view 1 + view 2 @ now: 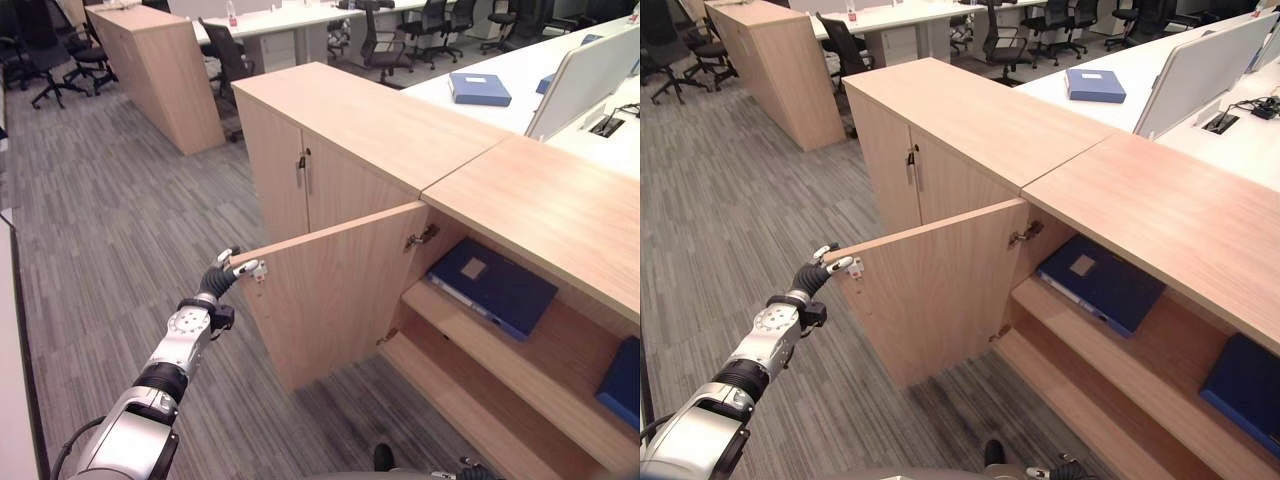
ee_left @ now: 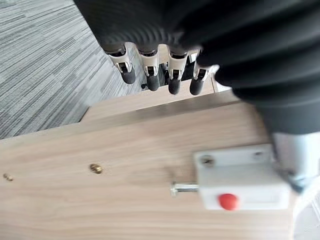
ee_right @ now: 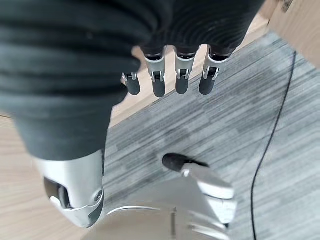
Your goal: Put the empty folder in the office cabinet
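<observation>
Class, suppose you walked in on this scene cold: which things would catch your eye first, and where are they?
Probably the open cabinet door, with the left hand at its free top corner. Next, the dark blue folder lying on the upper shelf inside, and another blue folder on the white desk behind.

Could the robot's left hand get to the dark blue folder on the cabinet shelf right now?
Not without moving over: the left hand is at the outer edge of the open cabinet door, and the folder is well away from it, inside the cabinet.

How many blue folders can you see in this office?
3, perhaps more: one blue folder on the white desk, one lying on the open cabinet's upper shelf, one partly cut off at the right edge. Bluish shapes further along the desk may be others.
</observation>
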You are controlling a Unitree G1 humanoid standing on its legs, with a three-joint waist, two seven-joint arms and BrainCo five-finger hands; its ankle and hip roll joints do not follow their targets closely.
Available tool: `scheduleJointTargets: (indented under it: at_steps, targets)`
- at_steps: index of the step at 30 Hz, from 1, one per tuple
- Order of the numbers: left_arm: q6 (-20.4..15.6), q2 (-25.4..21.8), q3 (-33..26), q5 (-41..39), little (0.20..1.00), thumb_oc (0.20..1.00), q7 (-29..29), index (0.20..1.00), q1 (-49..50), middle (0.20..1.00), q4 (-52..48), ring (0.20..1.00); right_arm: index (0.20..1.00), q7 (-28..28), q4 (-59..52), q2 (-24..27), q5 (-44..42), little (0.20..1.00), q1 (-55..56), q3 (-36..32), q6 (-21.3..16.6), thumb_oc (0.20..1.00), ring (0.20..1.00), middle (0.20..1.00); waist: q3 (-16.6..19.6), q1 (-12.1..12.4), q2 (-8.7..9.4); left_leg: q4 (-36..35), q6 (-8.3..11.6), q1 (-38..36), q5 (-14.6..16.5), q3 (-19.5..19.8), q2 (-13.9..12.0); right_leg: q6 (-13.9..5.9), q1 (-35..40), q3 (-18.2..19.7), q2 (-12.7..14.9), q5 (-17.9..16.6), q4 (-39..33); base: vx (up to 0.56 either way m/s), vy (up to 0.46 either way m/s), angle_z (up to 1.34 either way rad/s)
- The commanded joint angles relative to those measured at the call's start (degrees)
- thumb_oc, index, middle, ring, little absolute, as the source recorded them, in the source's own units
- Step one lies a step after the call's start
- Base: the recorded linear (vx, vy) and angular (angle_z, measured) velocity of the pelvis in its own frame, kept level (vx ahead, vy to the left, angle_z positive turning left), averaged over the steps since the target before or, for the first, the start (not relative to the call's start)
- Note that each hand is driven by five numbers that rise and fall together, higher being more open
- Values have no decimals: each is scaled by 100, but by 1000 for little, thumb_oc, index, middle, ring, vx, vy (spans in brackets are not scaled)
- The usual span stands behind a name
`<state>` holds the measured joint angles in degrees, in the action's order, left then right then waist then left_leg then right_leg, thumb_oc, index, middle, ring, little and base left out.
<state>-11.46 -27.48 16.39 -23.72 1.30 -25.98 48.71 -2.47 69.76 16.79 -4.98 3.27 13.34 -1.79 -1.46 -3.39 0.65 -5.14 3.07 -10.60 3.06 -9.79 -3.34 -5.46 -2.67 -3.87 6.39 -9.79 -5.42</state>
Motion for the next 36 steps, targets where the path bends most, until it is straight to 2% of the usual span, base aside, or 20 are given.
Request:
scheduleJointTargets:
  at_steps: [1,10,20,25,29,36]
  targets:
    - [-122,-122,-269,113,1000,1000,-12,1000,-387,1000,529,1000,1000,-54,151,90,112,1000,-328,45,-17,1000,1000,1000,-258,-69,-35,14,170,108,232,503,-53,-623,820,-122,406,759,151,0,0,0]
    - [-58,277,-230,118,1000,1000,88,1000,-69,1000,660,1000,1000,-57,167,95,167,1000,-388,50,3,1000,1000,1000,-290,-13,32,14,153,131,212,545,-50,-611,838,-171,409,774,160,-3,7,2]
    - [-21,456,-46,304,1000,1000,233,1000,215,1000,529,1000,1000,-52,171,120,271,1000,-445,79,16,1000,1000,1000,-311,62,88,14,143,157,192,602,-41,-594,860,-238,415,771,169,-4,7,2]
    - [-27,436,157,414,1000,1000,379,1000,371,1000,194,1000,1000,-28,158,131,292,1000,-480,66,4,1000,1000,1000,-320,96,90,14,129,166,187,621,-24,-600,854,-258,431,758,183,-2,7,1]
    - [-39,217,361,494,1000,1000,580,1000,474,1000,-371,1000,1000,34,163,108,334,1000,-415,45,8,1000,1000,1000,-336,138,82,14,110,221,166,669,2,-616,825,-298,467,759,218,-20,45,9]
    - [-59,139,315,492,1000,1000,538,1000,321,1000,-372,1000,1000,83,192,56,372,1000,-357,93,33,1000,1000,1000,-319,147,103,14,91,260,164,697,43,-629,799,-331,508,753,238,-4,19,4]
